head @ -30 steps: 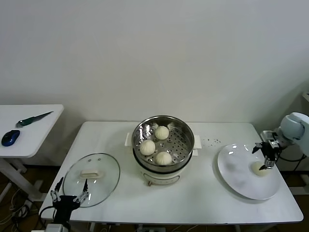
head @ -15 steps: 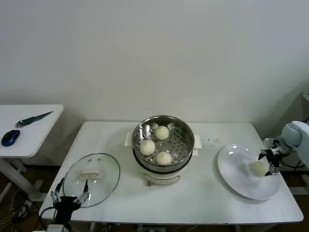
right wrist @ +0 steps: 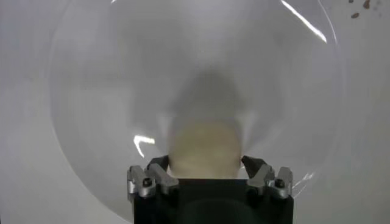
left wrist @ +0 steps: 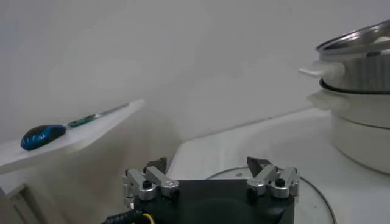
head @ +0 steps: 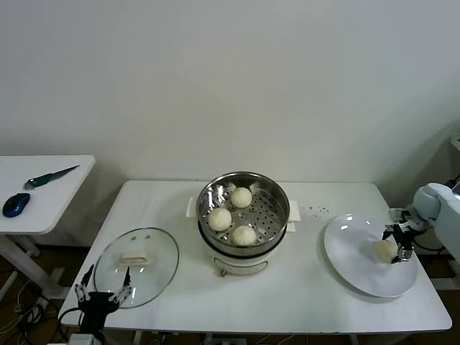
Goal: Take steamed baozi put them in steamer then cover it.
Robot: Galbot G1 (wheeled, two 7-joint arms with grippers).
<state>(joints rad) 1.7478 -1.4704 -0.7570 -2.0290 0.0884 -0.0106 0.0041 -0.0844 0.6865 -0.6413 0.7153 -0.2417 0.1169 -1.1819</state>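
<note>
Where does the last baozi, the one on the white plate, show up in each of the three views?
Head view: baozi at far right, on the white plate, between the right gripper fingers.
Left wrist view: not in it.
Right wrist view: baozi low centre, just ahead of the gripper.
Shared landmark: the plate.

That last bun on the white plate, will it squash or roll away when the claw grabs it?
The bun looks soft and doughy, so it may dent slightly between the right gripper fingers. Its rounded shape could roll on the smooth plate if nudged, though the fingers already flank it on both sides.
</note>
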